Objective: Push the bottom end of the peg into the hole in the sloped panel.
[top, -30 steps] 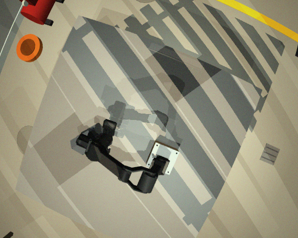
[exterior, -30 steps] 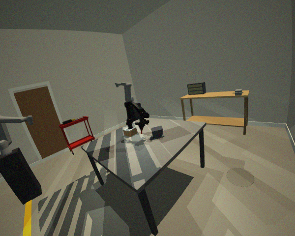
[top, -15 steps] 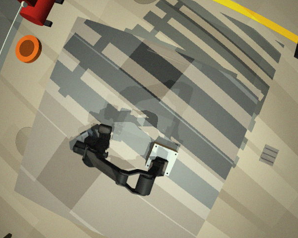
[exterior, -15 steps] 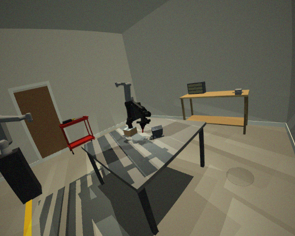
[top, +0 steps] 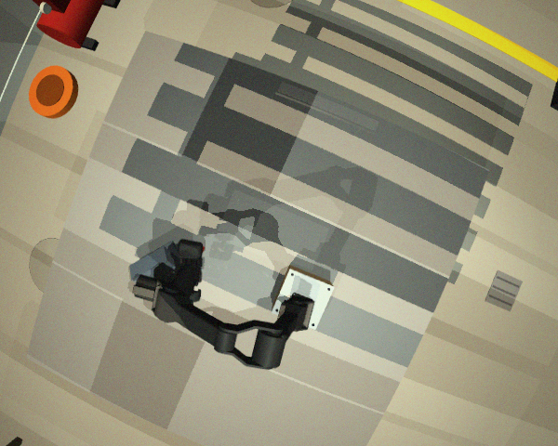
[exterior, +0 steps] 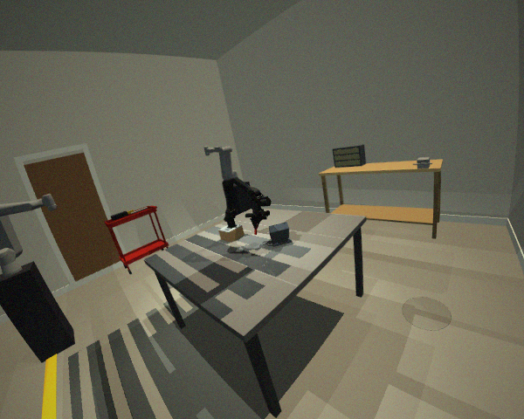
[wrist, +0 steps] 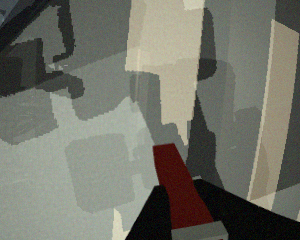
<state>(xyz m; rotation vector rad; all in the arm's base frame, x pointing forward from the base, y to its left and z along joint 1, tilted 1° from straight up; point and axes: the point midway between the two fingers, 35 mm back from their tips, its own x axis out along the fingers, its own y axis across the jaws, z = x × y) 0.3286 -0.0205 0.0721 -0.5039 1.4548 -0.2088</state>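
1. Pincer (exterior: 256, 221): we record it clenched on the peg, hanging above the desk at the end of the black arm. From the top view it sits at the arm's far left end, over a shaded patch of the surface.
2. Peg (wrist: 182, 195): red, flat-sided, with a grey collar near its upper end. We see it gripped in the pincer, its lower end pointing down and clear of the desk. In the exterior view it shows as a thin red sliver (exterior: 255, 230) below the fingers.
3. Sloped panel (exterior: 279, 232): a small grey block on the desk, just to the right of the peg in the exterior view and apart from it. We cannot make out its hole.
4. Desk (exterior: 271, 275): dark-legged, its top patterned with grey and beige patches.
5. Arm base (top: 304, 295): mounted on a pale square plate with corner bolts.
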